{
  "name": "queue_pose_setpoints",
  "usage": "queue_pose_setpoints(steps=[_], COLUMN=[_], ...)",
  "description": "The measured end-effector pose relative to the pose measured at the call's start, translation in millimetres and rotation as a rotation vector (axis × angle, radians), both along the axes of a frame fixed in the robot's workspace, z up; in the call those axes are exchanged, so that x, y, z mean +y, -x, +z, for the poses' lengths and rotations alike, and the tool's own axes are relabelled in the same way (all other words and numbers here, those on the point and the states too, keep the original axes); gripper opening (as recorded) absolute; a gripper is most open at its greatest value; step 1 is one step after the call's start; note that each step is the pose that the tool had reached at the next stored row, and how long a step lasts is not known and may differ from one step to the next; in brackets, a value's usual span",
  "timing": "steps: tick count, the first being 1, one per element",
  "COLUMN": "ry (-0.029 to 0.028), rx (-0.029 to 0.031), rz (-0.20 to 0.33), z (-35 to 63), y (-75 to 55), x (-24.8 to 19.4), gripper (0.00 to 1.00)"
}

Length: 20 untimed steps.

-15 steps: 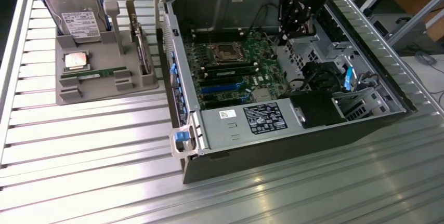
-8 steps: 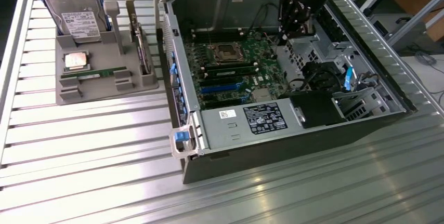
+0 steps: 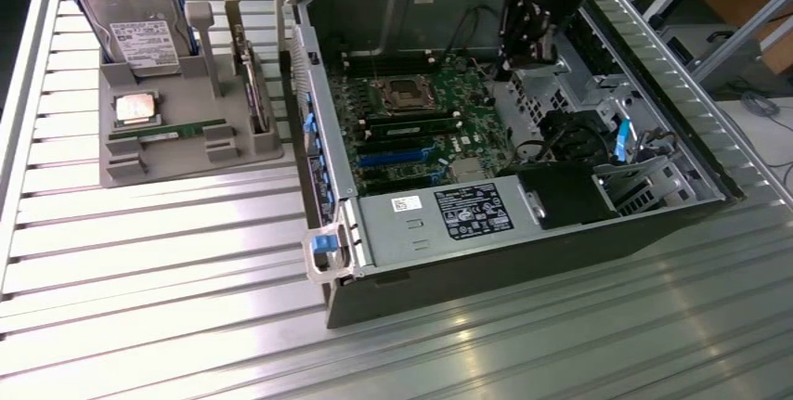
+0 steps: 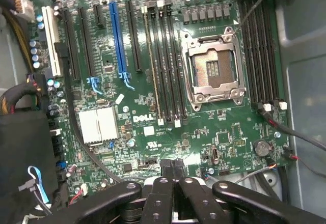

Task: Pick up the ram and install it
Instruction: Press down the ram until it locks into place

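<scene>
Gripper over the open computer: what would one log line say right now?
gripper: shut, empty, above green motherboard | thin green ram stick: lying in grey tray, untouched

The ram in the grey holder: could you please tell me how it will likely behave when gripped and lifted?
The ram is a thin green board, so probably stiff and light. It stands on its edge in the grey holder, so it may tip once lifted free. Being so thin, it could crack under hard squeezing.
</scene>
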State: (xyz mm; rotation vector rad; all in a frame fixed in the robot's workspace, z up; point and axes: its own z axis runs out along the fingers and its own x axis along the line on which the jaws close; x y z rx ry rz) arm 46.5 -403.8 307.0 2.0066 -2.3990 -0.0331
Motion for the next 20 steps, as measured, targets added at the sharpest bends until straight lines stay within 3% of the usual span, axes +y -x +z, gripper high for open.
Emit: queue_pose_setpoints(steps=[6, 17, 20], ry=[0.0001, 0.0001, 0.0001], rx=[0.0000, 0.0001, 0.0000], rz=[-0.131, -0.317, -0.346], z=[-0.5, -1.7, -1.8], y=[0.0, 0.0, 0.0], x=[0.0, 0.0, 0.0], gripper=[0.10, 0.10, 0.10])
